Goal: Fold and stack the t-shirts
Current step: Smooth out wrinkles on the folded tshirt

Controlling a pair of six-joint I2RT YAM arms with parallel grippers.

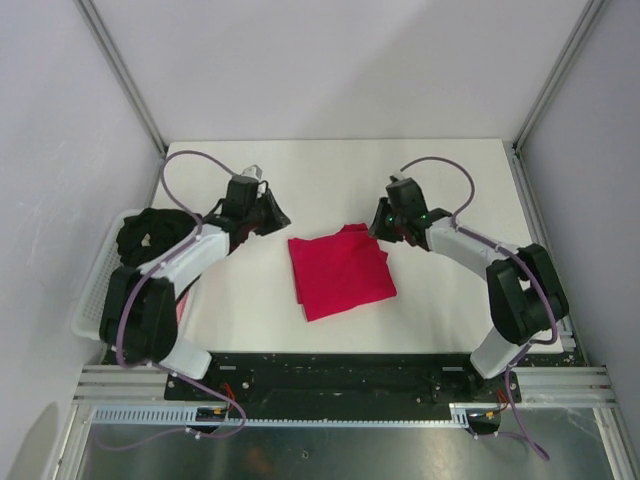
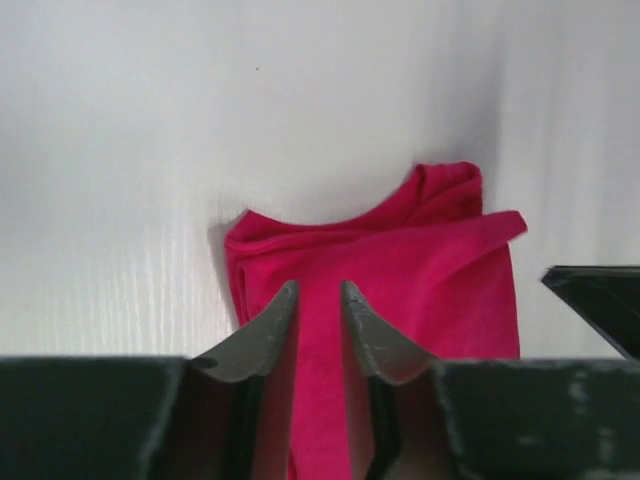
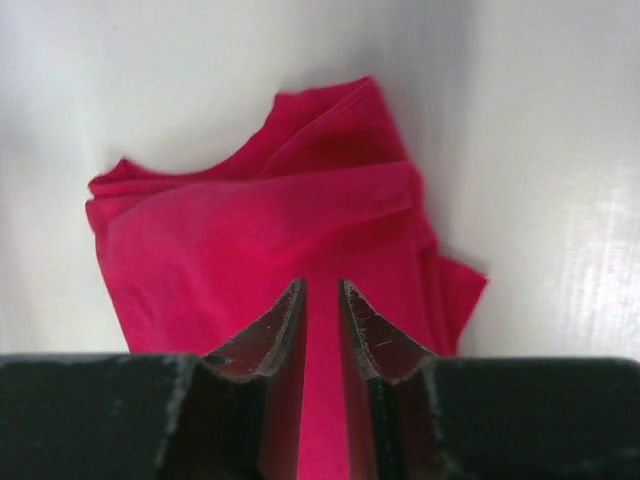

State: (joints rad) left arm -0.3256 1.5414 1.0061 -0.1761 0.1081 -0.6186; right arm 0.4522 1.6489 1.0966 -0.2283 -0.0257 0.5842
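1. The red t-shirt [image 1: 340,272] lies folded into a rough square near the middle of the white table [image 1: 340,165]. It is turned a little, so one corner points toward 7 o'clock.
2. Its edges toward 6 and 9 o'clock run fairly straight. The edge toward 12 o'clock is bunched, with a curved neckline fold and a raised flap showing in both wrist views.
3. In the right wrist view the layers do not line up along one side, and a lower corner of cloth sticks out past the top layer.
4. The left gripper [image 2: 320,292] sits at 10 o'clock of the shirt, just off its far-left corner. Its fingers are drawn nearly together with only a narrow slit between them, and they grip nothing.
5. The right gripper [image 3: 322,286] sits at 1 o'clock of the shirt, close to the far-right corner. Its fingers are equally close-set and hold nothing.
6. Bare table spreads widely toward 12 o'clock beyond both grippers. A narrower bare band lies at 6 o'clock between the shirt and the base rail, and another at 3 o'clock beneath the right arm.
7. At 9 o'clock, off the table's left edge, stands a white lattice basket [image 1: 92,300]. The black t-shirt [image 1: 150,235] lies crumpled in its far end, beside the left arm.
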